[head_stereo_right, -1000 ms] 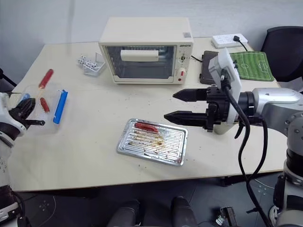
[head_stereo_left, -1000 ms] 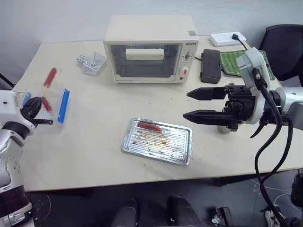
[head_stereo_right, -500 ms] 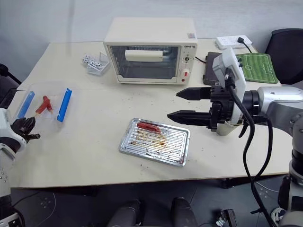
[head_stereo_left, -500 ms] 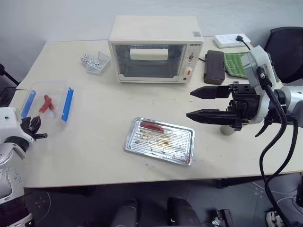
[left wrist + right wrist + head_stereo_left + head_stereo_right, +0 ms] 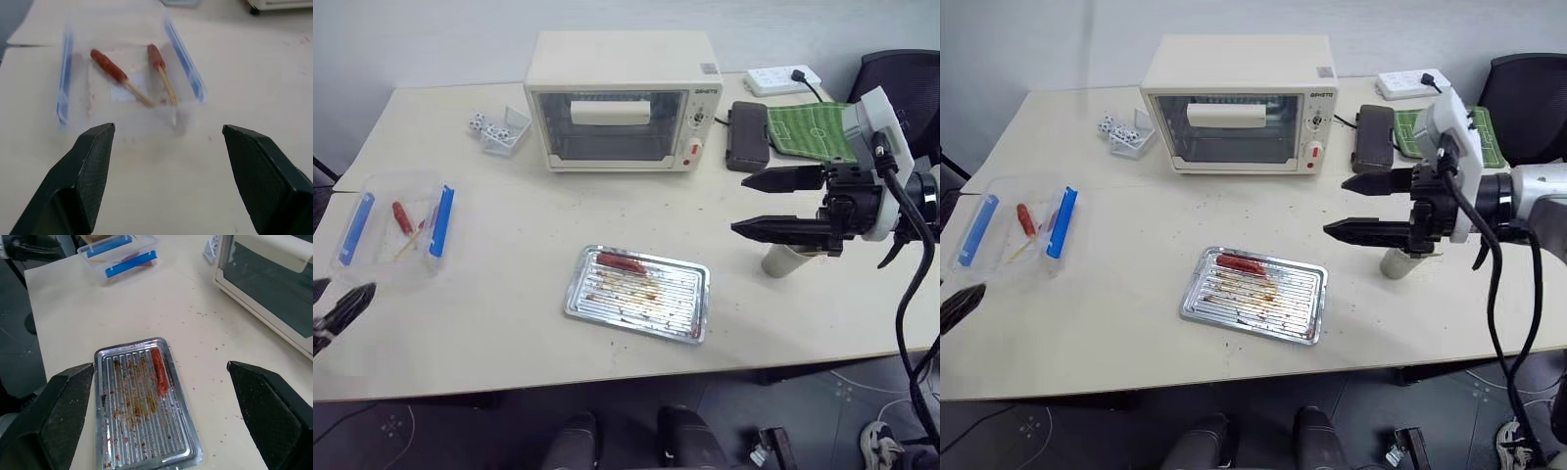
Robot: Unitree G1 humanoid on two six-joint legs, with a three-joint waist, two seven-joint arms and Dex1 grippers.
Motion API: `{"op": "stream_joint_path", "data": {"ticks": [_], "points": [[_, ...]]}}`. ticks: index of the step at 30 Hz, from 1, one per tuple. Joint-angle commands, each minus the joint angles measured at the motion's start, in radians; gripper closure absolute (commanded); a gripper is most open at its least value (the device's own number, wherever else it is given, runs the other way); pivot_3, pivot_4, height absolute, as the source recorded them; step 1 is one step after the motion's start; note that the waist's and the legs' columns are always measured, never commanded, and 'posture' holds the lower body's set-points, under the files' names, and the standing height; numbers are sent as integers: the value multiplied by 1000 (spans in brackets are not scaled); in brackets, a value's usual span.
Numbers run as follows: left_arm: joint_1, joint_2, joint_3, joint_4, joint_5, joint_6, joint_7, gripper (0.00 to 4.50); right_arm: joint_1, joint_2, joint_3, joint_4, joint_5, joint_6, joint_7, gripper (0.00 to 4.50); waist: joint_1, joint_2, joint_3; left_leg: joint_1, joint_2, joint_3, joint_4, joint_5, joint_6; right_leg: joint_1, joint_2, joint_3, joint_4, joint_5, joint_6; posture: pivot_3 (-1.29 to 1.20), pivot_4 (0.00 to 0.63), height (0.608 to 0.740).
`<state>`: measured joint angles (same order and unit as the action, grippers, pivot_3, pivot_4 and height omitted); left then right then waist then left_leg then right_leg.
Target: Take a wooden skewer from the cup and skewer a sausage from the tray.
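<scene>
One sausage left on tray, two skewered ones already in the container; next skewer not yet taken.

Tray (image 5: 685,299) sits mid-surface with a single sausage (image 5: 622,261) at its far edge; two sausages on skewers (image 5: 146,78) lie in the clear container (image 5: 357,211). Cup (image 5: 781,259) stands below the right gripper (image 5: 754,204), fingers wide apart, empty, pointing left toward the tray. Left gripper (image 5: 168,142) low at the surface's near-left edge, fingers apart, empty.
</scene>
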<state>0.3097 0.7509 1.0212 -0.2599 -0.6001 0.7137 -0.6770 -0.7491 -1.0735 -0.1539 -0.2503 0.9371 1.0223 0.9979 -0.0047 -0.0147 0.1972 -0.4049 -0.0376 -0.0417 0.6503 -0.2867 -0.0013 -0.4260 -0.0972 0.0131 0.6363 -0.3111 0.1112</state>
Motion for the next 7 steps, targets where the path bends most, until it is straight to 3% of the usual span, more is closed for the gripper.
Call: {"op": "stream_joint_path", "data": {"ticks": [1, 7], "points": [[42, -16, 110, 46, -1, -52, 0, 764, -55, -11, 21, 50, -53, -44, 48, 0, 2, 0, 0, 0, 0, 0, 0, 0, 0, 0, 0, 2, 0, 0, 0, 0, 150, 740], [46, -35, 115, 13, -6, -93, 33, 764, -89, 23, 71, 94, -112, -78, 87, 0, 5, -1, 0, 1, 1, -3, 0, 0, 0, 1, 0, 1, 0, 1, -2, 0, 150, 740]]}}
